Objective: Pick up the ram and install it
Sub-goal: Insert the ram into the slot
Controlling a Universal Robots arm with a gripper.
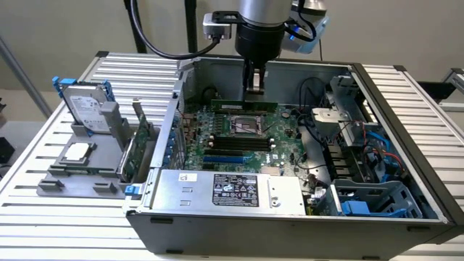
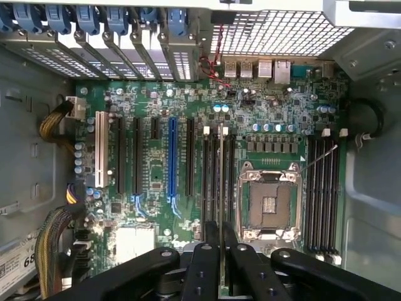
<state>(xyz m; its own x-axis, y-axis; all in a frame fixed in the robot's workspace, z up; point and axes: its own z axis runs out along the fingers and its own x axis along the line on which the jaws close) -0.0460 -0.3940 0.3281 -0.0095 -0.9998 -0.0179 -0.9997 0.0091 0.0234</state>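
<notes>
My gripper [image 1: 254, 92] is clamped on the ram's [image 1: 232, 103] top edge above the motherboard [image 1: 279, 130]; I judge it light, stiff, thin, fragile at chips.

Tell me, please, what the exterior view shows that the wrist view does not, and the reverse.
Exterior view: the hard drive standing in a grey holder on the slatted table, outside the case at the exterior view's left, with a green expansion card beside it. Wrist view: the rear ports and the vent grille on the case wall, plus the white slot. Both: the gripper shut on the ram, held above the motherboard, and the CPU socket.
</notes>
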